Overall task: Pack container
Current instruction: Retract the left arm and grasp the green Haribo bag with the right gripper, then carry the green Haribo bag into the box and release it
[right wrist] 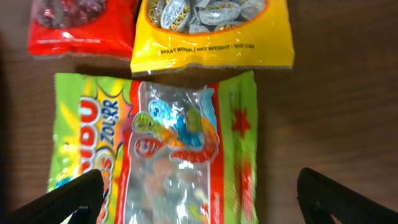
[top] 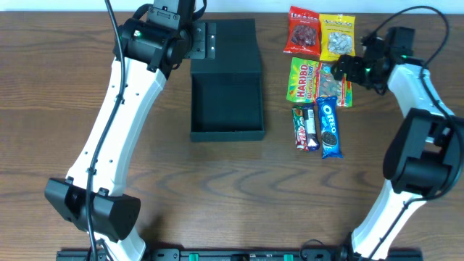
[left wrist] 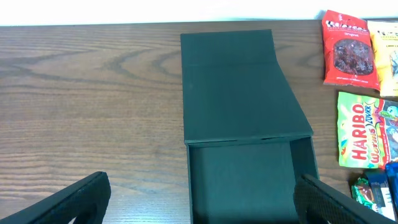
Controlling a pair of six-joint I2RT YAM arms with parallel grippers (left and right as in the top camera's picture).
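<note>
The dark charcoal container [top: 226, 101] lies in the middle of the table, its flap lid [top: 230, 45] folded back at the far side and nothing inside it. My left gripper [top: 204, 41] hovers open over the lid's left edge. In the left wrist view its fingertips [left wrist: 81, 199] straddle the container [left wrist: 242, 106] and bare wood. My right gripper [top: 346, 69] hangs open above the green Haribo bag [top: 319, 81]. From the right wrist, that bag [right wrist: 161, 155] lies between and below the spread fingers [right wrist: 342, 199], which hold nothing.
A red snack bag [top: 304, 32] and a yellow one [top: 338, 36] lie at the back right. A chocolate bar [top: 306, 127] and a blue Oreo pack [top: 329, 129] lie side by side in front of the Haribo bag. Bare wood surrounds the container.
</note>
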